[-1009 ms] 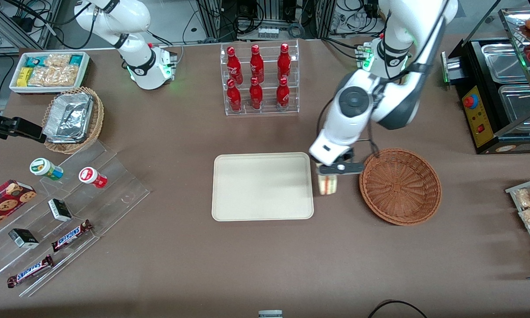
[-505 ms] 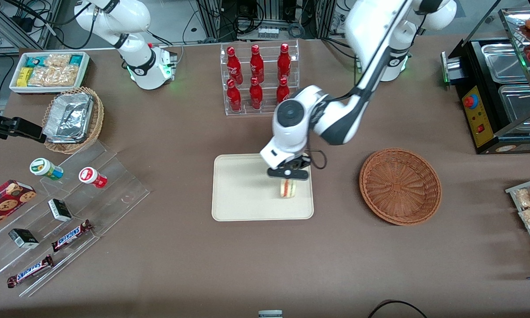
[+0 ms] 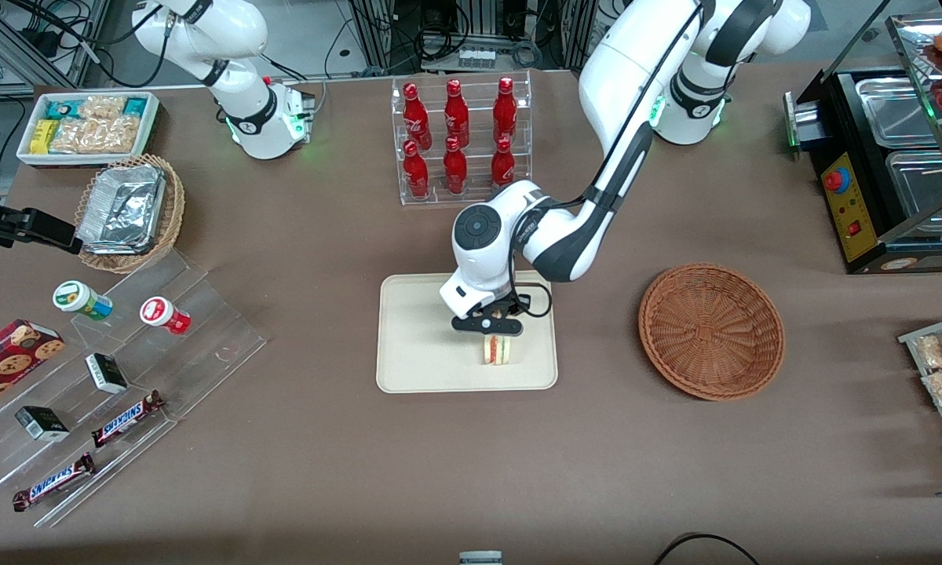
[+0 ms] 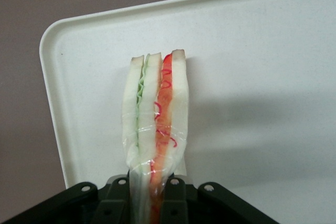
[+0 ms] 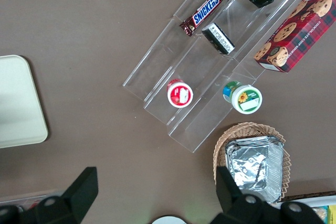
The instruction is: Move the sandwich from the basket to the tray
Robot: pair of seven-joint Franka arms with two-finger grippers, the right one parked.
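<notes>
Because it grips the sandwich (image 4: 155, 129) upright, the gripper (image 3: 488, 323), pinched shut, hangs over the tray (image 3: 416, 345) toward three o'clock.

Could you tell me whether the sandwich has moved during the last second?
Yes. The sandwich, shut in the gripper, moved from between the basket and the tray to over the tray.
</notes>
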